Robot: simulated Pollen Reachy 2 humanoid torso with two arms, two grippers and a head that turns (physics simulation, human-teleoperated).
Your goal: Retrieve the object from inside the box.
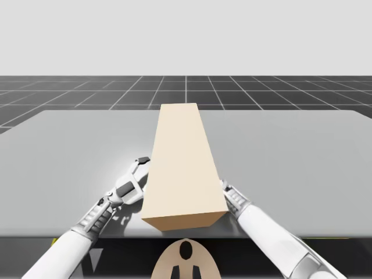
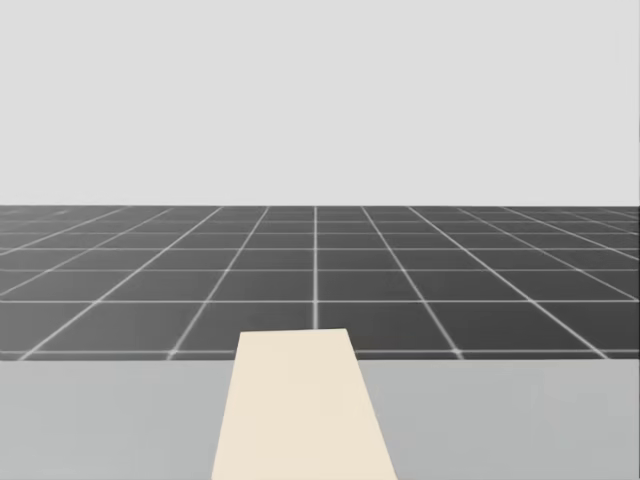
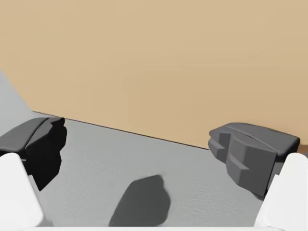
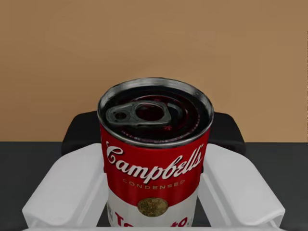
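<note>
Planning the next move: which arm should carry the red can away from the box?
Right. The right claw is shut on the red can; the left claw is open and empty beside the box.

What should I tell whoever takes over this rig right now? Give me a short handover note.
Left gripper: open, holding nothing, low over the table, facing a side of the tan box.
Right gripper: shut on the upright red and white can, with a tan wall behind it.
Done: the can is grasped.
Left: bring the can clear of the box. I cannot tell how far out it is.
</note>
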